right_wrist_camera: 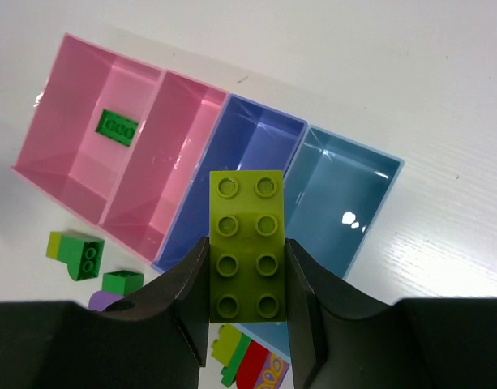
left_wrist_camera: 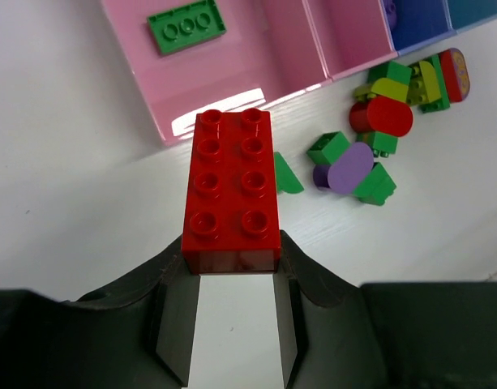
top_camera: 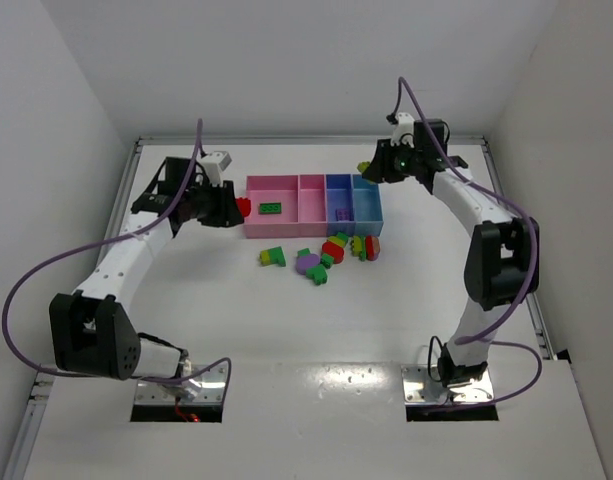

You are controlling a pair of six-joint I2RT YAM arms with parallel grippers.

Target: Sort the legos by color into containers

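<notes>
My left gripper (left_wrist_camera: 232, 259) is shut on the end of a red two-by-four lego (left_wrist_camera: 232, 190), held just outside the near left corner of the wide pink bin (left_wrist_camera: 232, 57). My right gripper (right_wrist_camera: 247, 275) is shut on a yellow-green two-by-four lego (right_wrist_camera: 247, 247), hanging above the divide between the blue-violet bin (right_wrist_camera: 244, 142) and the light blue bin (right_wrist_camera: 345, 194). The four joined containers (top_camera: 291, 228) stand mid-table. A flat green lego (top_camera: 271, 208) lies in the wide pink bin. Several loose legos (top_camera: 326, 258) lie in front of the bins.
The narrow pink bin (right_wrist_camera: 171, 154) holds nothing I can see. A small purple piece (top_camera: 341, 213) lies in the blue-violet bin. A green and yellow stack (top_camera: 273, 257) sits apart, left of the pile. White walls close in the table on three sides.
</notes>
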